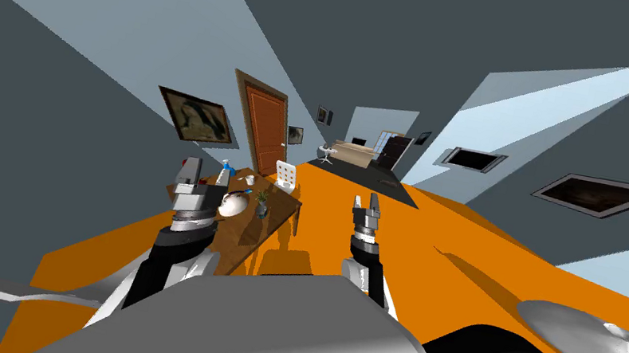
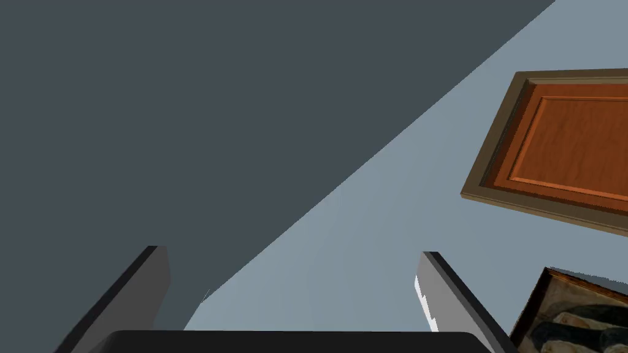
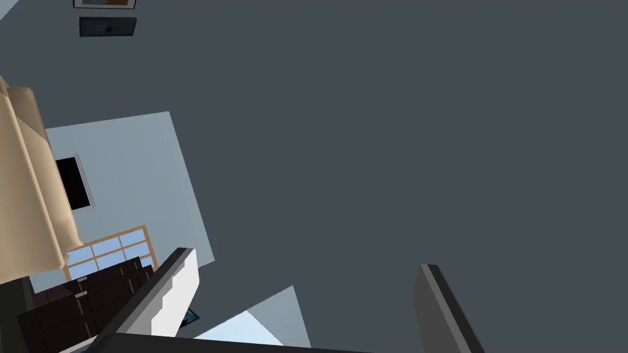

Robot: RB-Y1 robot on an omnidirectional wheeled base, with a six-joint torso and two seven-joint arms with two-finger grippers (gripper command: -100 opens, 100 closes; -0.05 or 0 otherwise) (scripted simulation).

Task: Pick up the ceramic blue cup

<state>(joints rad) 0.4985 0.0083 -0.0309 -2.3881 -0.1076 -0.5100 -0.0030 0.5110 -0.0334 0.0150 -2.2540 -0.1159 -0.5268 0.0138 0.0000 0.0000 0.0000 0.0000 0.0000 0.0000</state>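
Left gripper (image 1: 191, 166) was spread at the surface's (image 1: 278, 211) 9 o'clock end; right gripper (image 1: 366, 199), also spread, hung at its 3 o'clock.

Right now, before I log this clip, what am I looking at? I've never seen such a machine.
A two-armed robot in a house. The wide picture is from its head camera, looking down over both arms. The other two are from cameras on its hands, looking along the left pincer and the right pincer: both open, holding nothing. Ahead to the left stands a brown table carrying a white rounded object, a small plant and a blue-topped item, too small to say if it is the cup.
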